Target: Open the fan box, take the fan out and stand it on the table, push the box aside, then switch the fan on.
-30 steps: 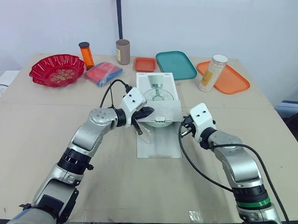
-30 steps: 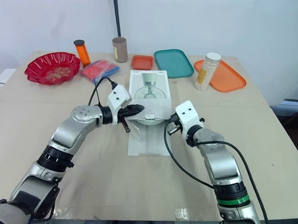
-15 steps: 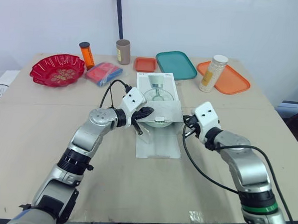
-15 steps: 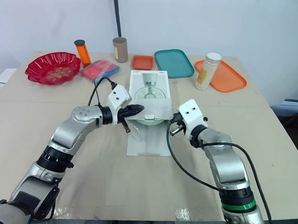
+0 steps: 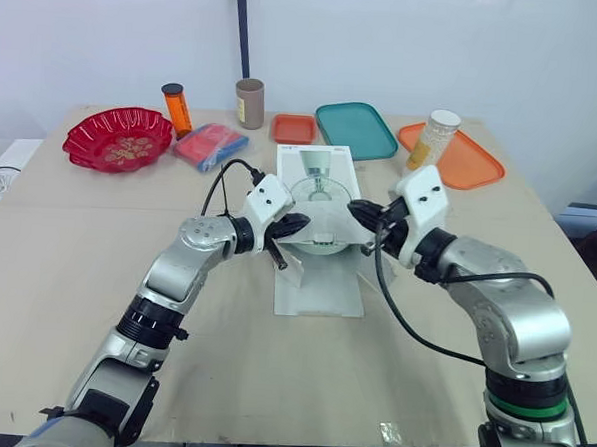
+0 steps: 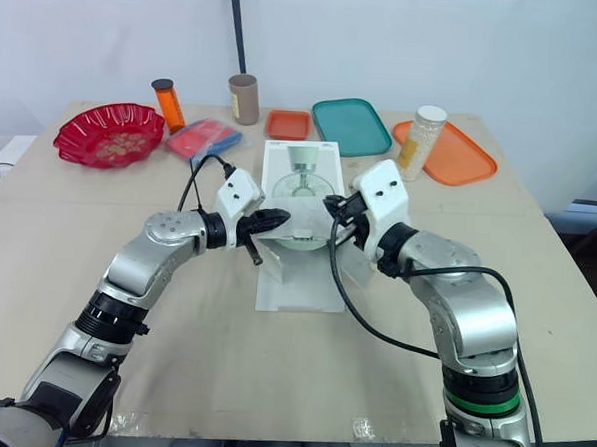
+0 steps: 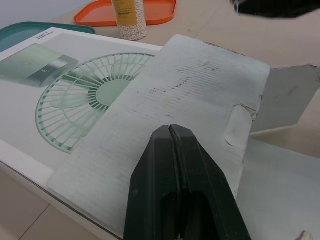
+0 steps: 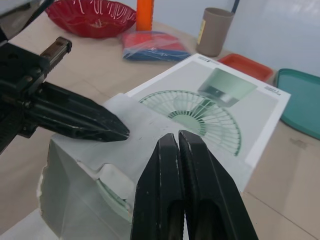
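Fan box lies flat on the desk, its near flap folded back and pinned by the clenched left claw, apparently to expose the fan lodged inside, while the right claw, also clenched, is poised at the flap's opposite edge.

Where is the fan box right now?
In the head views, the fan box lies mid-table between the left gripper and right gripper, with the small orange tray just behind it.
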You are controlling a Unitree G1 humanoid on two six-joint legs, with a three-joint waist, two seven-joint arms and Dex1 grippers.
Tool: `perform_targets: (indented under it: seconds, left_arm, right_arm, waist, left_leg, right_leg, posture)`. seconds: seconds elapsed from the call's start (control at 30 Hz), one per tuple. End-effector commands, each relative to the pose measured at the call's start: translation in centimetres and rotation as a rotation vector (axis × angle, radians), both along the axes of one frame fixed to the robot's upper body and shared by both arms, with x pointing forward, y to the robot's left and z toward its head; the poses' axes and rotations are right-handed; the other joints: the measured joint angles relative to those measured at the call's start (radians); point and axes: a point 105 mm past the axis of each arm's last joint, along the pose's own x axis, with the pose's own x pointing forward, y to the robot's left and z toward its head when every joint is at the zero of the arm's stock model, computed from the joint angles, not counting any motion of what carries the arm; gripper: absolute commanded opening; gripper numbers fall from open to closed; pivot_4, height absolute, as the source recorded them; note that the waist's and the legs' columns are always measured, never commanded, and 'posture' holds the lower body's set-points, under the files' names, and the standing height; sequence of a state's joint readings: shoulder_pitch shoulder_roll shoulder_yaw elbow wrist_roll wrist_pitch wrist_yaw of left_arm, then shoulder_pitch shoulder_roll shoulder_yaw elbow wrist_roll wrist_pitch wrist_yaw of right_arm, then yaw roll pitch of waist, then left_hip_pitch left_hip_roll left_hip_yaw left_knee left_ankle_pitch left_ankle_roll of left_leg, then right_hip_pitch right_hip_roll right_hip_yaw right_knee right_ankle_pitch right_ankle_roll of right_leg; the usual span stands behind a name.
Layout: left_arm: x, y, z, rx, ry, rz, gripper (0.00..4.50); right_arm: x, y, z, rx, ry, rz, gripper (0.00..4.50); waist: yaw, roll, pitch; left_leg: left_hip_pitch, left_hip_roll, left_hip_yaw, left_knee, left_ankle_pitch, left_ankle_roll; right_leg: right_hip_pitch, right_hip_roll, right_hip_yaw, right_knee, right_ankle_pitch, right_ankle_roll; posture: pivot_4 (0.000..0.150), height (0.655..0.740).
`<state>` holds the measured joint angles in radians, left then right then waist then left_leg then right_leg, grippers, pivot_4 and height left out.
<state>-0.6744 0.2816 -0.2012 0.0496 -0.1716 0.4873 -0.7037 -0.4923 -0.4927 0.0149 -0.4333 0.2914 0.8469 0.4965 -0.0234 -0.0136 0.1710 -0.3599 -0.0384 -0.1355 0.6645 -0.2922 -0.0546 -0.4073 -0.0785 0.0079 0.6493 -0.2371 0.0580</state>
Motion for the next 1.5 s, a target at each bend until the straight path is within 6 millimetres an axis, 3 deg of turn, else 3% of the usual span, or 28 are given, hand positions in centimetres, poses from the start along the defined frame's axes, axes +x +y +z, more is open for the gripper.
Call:
perform_targets:
  seconds: [0.03, 0.3, 0.7, 0.9, 1.17, 1.5]
  left_arm:
    - [0.1, 0.9, 1.4, -0.023, -0.037, 0.032, 0.00]
    - [-0.1, 2.4, 2.7, -0.033, -0.071, 0.097, 0.00]
    - [-1.9, 3.8, 4.3, -0.065, -0.088, 0.171, 0.00]
    - [-4.1, 2.2, 4.5, -0.116, -0.025, 0.099, 0.00]
    - [-6.7, 0.3, 2.2, -0.088, 0.114, 0.003, 0.00]
    - [-7.8, -1.5, 0.3, -0.047, 0.167, -0.044, 0.00]
  right_arm:
    - [1.2, -0.5, 0.0, -0.012, -0.025, -0.024, 0.09]
    - [3.9, 0.5, -0.3, 0.066, -0.004, -0.023, 0.09]
    - [5.6, 1.8, -2.3, 0.010, 0.057, 0.008, 0.09]
    - [5.9, 1.9, -2.4, 0.001, 0.058, 0.010, 0.09]
    - [4.9, 1.9, -2.0, -0.004, 0.043, 0.027, 0.09]
    - [4.6, 1.5, -2.3, -0.020, 0.047, 0.022, 0.09]
  waist:
    - [0.000, 0.000, 0.000]
    - [-0.004, 0.000, 0.000]
    - [-0.007, 0.000, 0.000]
    - [-0.012, 0.000, 0.000]
    - [-0.012, 0.000, 0.000]
    - [-0.012, 0.000, 0.000]
  left_leg:
    - [0.000, 0.000, 0.000, 0.000, 0.000, 0.000]
    - [0.000, 0.000, 0.001, -0.001, 0.002, -0.004]
    - [0.001, 0.001, 0.002, -0.001, 0.002, -0.004]
    - [0.001, 0.001, 0.002, -0.001, 0.002, -0.004]
    - [0.001, 0.001, 0.003, -0.001, 0.002, -0.003]
    - [0.001, 0.001, 0.004, -0.002, 0.002, -0.003]
  right_leg:
    - [0.000, 0.000, 0.000, 0.000, 0.000, 0.000]
    - [-0.001, 0.001, 0.002, 0.000, 0.000, 0.000]
    - [-0.001, 0.001, 0.003, 0.001, 0.000, 0.000]
    - [-0.001, 0.001, 0.003, 0.001, 0.000, 0.000]
    - [-0.001, 0.001, 0.004, 0.001, 0.000, 0.000]
    - [-0.001, 0.001, 0.005, 0.001, 0.000, 0.000]
  posture:
    - [0.150, 0.7400]
    - [0.150, 0.7400]
    - [0.150, 0.7400]
    - [0.150, 0.7400]
    - [0.150, 0.7400]
    - [0.150, 0.7400]
